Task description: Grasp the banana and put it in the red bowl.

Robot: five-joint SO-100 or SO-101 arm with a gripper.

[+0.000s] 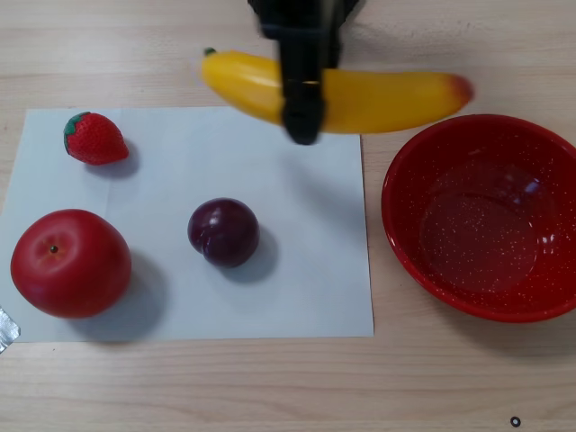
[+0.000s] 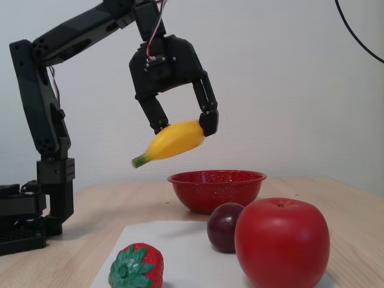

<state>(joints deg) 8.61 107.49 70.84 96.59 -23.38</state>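
Note:
The yellow banana is held in the air by my black gripper, which is shut on its middle. In the fixed view the banana hangs tilted, green stem down to the left, well above the table, with the gripper clamped around it. The red bowl stands on the table at the right of the other view, empty; the banana's orange-red end is near its upper rim. In the fixed view the bowl sits below and right of the banana.
A white paper sheet lies on the wooden table. On it are a strawberry, a red apple and a dark plum. The arm's base stands at the left of the fixed view.

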